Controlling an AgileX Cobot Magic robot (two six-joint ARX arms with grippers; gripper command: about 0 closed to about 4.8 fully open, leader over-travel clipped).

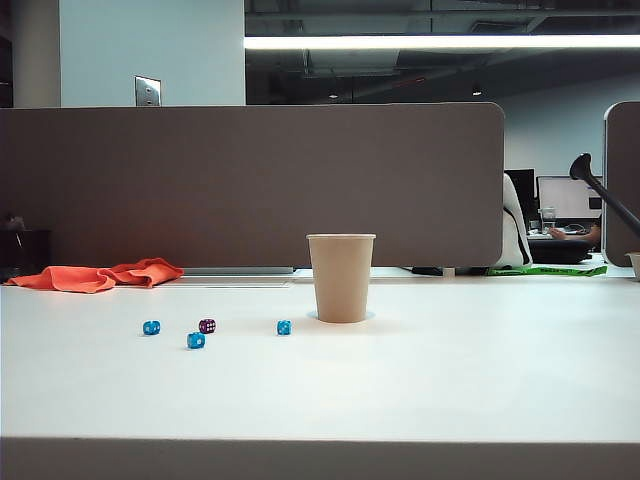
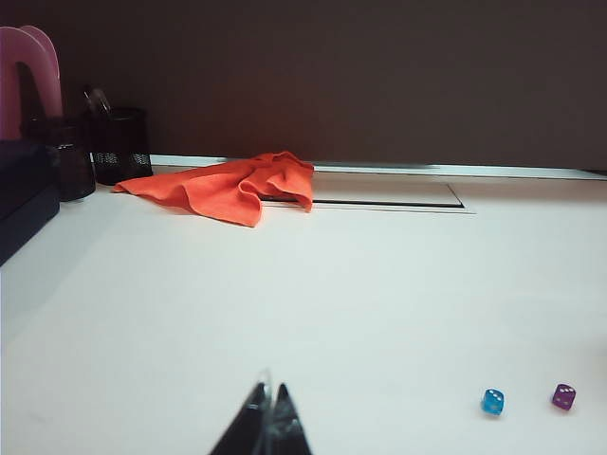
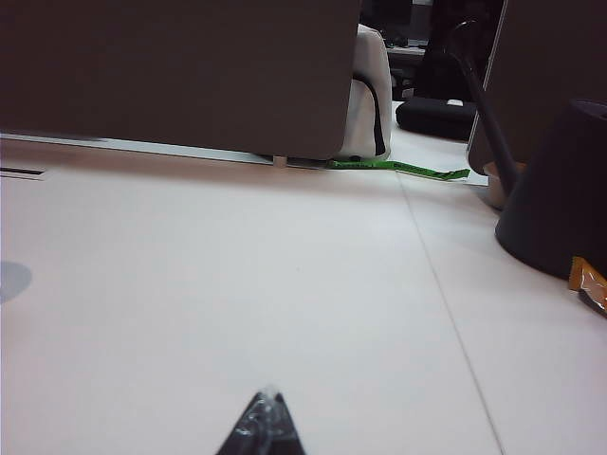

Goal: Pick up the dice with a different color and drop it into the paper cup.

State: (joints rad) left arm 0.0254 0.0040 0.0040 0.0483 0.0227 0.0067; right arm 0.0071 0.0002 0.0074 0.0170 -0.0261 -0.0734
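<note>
A tiny dark purple die with white pips lies on the white table, among three bright blue dice. The tan paper cup stands upright just right of them. The left wrist view shows the purple die beside a blue die, well off to the side of my left gripper, whose black jaws meet at the tips with nothing between them. My right gripper is shut and empty over bare table. Neither gripper appears in the exterior view.
An orange cloth lies crumpled at the back left by a grey partition. Black mesh pen holders stand in the far left corner. A dark cone-shaped object and a green strip sit at the right.
</note>
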